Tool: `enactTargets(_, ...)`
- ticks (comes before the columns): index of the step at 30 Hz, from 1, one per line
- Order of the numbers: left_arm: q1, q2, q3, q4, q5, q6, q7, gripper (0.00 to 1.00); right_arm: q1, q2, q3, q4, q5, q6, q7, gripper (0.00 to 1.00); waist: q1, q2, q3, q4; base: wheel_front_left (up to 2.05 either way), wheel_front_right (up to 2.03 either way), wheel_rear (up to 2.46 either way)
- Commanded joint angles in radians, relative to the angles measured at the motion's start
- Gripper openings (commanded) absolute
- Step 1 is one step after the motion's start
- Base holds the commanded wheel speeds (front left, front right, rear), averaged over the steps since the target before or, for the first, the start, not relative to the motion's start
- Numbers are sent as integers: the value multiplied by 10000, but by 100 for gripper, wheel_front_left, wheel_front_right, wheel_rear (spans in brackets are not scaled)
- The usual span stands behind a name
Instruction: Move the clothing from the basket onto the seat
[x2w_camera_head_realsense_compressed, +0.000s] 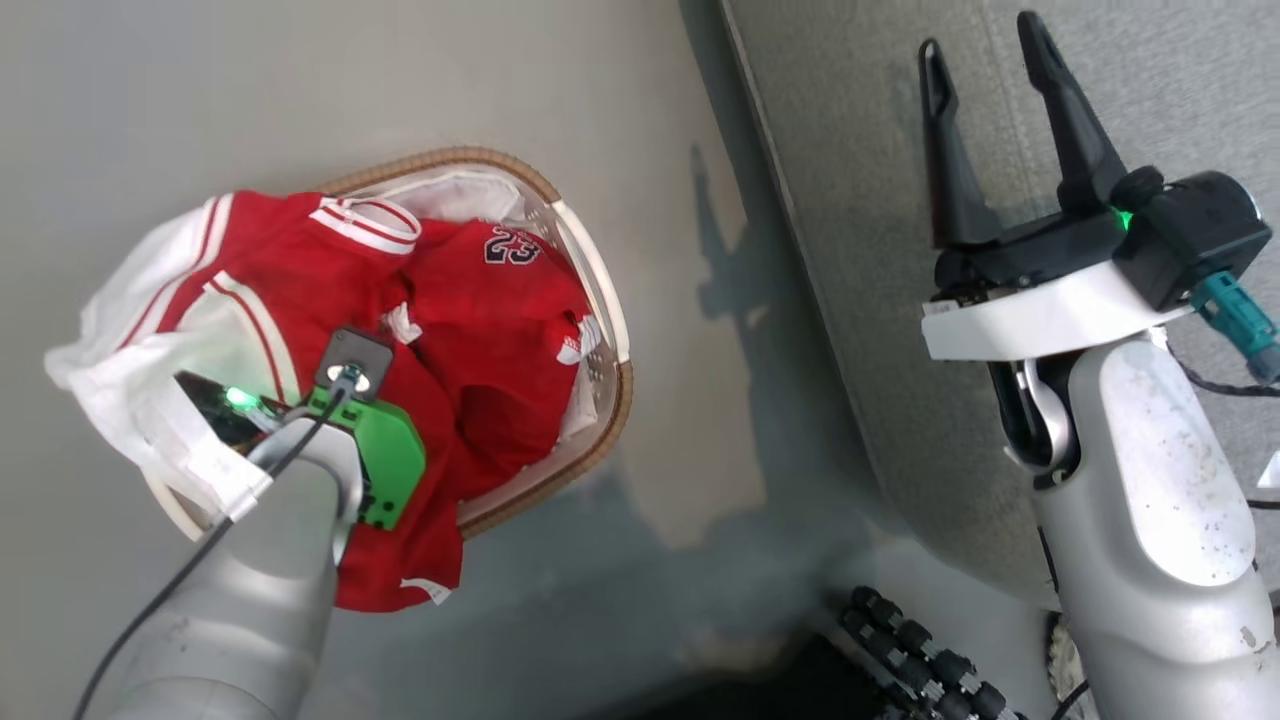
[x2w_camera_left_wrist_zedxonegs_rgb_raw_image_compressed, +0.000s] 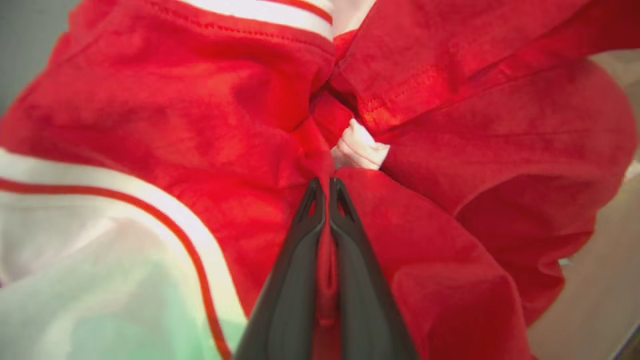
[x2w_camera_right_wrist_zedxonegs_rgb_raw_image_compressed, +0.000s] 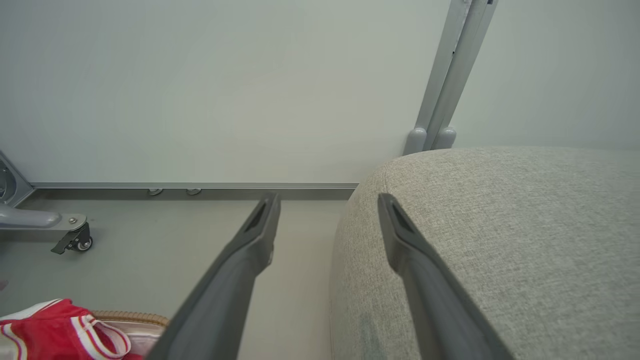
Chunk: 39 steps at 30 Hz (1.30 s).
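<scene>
The basket (x2w_camera_head_realsense_compressed: 612, 318) stands on the floor, heaped with the clothing. One red garment with white striped sleeve panels (x2w_camera_head_realsense_compressed: 270, 255) spills over the left rim. A red jersey numbered 23 (x2w_camera_head_realsense_compressed: 505, 320) lies to its right. My left wrist (x2w_camera_head_realsense_compressed: 350, 385) hangs over the heap. In the left wrist view my left gripper (x2w_camera_left_wrist_zedxonegs_rgb_raw_image_compressed: 325, 184) is shut, with a fold of red clothing (x2w_camera_left_wrist_zedxonegs_rgb_raw_image_compressed: 210, 115) pinched between its fingers. My right gripper (x2w_camera_head_realsense_compressed: 985, 70) stands open and empty above the edge of the grey seat (x2w_camera_head_realsense_compressed: 860, 200). The right wrist view shows my right gripper (x2w_camera_right_wrist_zedxonegs_rgb_raw_image_compressed: 327, 200) with the seat (x2w_camera_right_wrist_zedxonegs_rgb_raw_image_compressed: 500, 225) beside it.
Bare grey floor (x2w_camera_head_realsense_compressed: 690, 430) separates the basket from the seat. A pale wall, a metal post (x2w_camera_right_wrist_zedxonegs_rgb_raw_image_compressed: 450, 75) and a castor foot (x2w_camera_right_wrist_zedxonegs_rgb_raw_image_compressed: 75, 242) stand beyond. A black ribbed part (x2w_camera_head_realsense_compressed: 920, 650) sits at the bottom of the head view.
</scene>
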Motion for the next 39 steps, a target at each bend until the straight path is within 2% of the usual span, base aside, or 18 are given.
enactTargets(1, 264, -139, 62, -48, -184, -56, -143, 0, 250, -30, -30, 98, -123, -3, -48, 100, -1, -1, -1073, 335, 0, 0, 0)
enactTargets(6, 867, -451, 252, -559, -703, -111, -345, 0, 760, -36, -141, 359, -380, -5, -47, 100, -1, -1, -2280, 653, 0, 0, 0)
enactTargets(20, 3173, -658, 297, -4686, -2197, -342, -327, 0, 2527, -36, -545, 1085, -923, -6, -48, 100, -1, -1, -4977, 1678, 0, 0, 0)
enactTargets(30, 4253, -654, -97, -7236, -3155, -175, -326, 0, 3574, -35, -255, 1500, -984, -6, -48, 100, -1, -1, -6315, 1943, 0, 0, 0)
enactTargets(39, 4551, -652, -550, -8614, -3597, -5, -327, 0, 4460, -35, 223, 2073, -1027, -6, -48, 100, -1, -1, -7093, 2137, 0, 0, 0)
